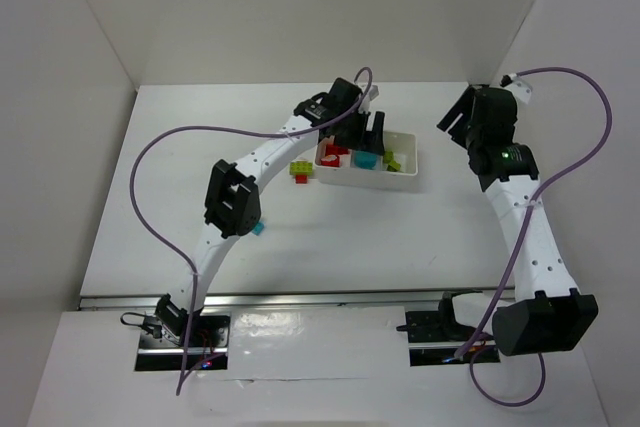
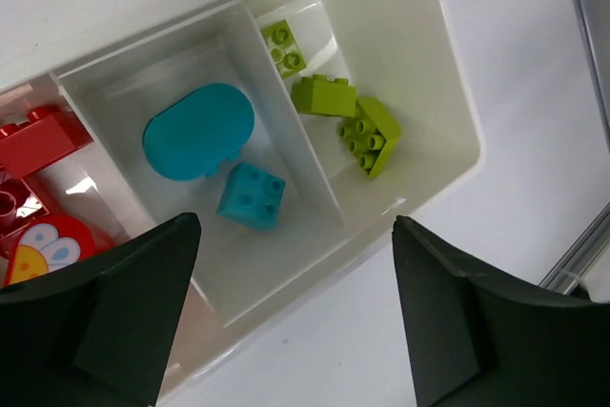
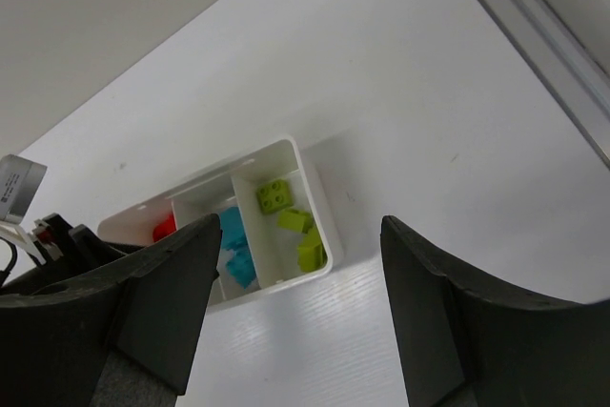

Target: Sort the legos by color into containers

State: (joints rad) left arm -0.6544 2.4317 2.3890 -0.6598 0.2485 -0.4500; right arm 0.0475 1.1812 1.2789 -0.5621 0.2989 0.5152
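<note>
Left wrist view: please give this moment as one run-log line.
left gripper: open, empty, over tray | cyan bricks: two in middle compartment | right gripper: open, empty

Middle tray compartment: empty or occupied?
Occupied: a rounded cyan piece and a small cyan brick lie inside the middle compartment.

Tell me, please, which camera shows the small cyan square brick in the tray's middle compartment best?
The left wrist view: the cyan square brick is close up, four studs clear, beside the rounded cyan piece. The right wrist view gives only distant cyan patches; top external shows one cyan blob.
</note>
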